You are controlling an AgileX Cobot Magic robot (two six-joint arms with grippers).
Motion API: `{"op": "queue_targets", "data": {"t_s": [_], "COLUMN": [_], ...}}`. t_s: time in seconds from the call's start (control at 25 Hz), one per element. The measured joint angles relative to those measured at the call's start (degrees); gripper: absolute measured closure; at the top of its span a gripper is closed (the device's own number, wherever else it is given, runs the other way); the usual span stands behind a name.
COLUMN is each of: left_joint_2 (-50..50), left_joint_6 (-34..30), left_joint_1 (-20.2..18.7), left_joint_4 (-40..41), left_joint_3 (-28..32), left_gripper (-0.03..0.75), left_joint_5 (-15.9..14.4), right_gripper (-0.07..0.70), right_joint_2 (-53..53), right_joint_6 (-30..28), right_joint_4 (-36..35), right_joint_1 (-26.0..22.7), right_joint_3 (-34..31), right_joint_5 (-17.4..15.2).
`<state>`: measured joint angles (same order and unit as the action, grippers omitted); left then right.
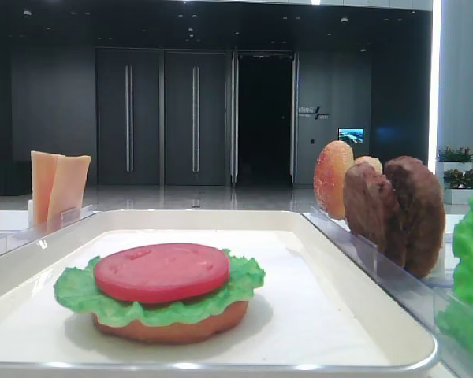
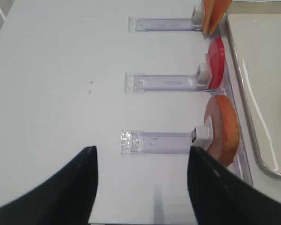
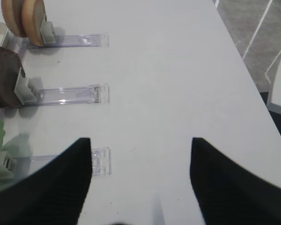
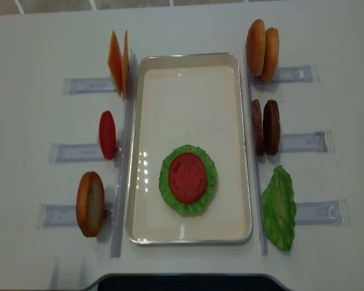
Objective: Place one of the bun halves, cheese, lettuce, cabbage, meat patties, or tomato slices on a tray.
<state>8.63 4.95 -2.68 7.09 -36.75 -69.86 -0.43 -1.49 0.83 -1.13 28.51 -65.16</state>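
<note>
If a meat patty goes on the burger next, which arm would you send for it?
Probably the right. The meat patties stand in a rack on the tray's right side, and the right gripper hangs open over the table there, patties at its view's edge. The left gripper hangs over the racks across the tray.

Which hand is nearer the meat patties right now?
Right. The right hand hovers open beside the meat patties rack; the left hand is open across the tray, by the bun rack.

A red tomato slice [image 1: 161, 271] sits on green lettuce [image 1: 79, 293], on top of a bun half [image 1: 173, 328], in the white tray [image 1: 315, 260]. Two brown meat patties [image 1: 398, 211] stand up on the right. Cheese [image 1: 57, 187] stands on the left.
</note>
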Motion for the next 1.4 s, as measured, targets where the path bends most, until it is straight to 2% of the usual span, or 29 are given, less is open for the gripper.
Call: {"op": "queue_targets", "data": {"t_s": [0.36, 0.44, 0.64, 1.08, 1.4], "left_joint_2": [-6.55, -8.12, -9.5, -9.5, -9.5], "left_joint_6": [-0.96, -1.02, -2.14, -4.28, -4.28], "left_joint_1": [0.0, 0.0, 0.0, 0.0, 0.0], "left_joint_4": [-0.05, -0.05, -0.72, -2.6, -2.66], "left_joint_3": [6.3, 7.54, 9.42, 9.42, 9.42], "left_gripper": [0.252, 0.252, 0.252, 0.255, 0.333], "left_joint_5": [6.56, 7.09, 6.27, 6.23, 6.23], "right_gripper": [0.17, 0.17, 0.17, 0.17, 0.17], "right_joint_2": [0.0, 0.0, 0.0, 0.0, 0.0], "right_joint_6": [0.0, 0.0, 0.0, 0.0, 0.0], "right_joint_4": [0.0, 0.0, 0.0, 0.0, 0.0], "right_joint_1": [0.0, 0.0, 0.0, 0.0, 0.0], "right_joint_3": [0.0, 0.0, 0.0, 0.0, 0.0], "right_joint_5": [0.0, 0.0, 0.0, 0.0, 0.0]}}
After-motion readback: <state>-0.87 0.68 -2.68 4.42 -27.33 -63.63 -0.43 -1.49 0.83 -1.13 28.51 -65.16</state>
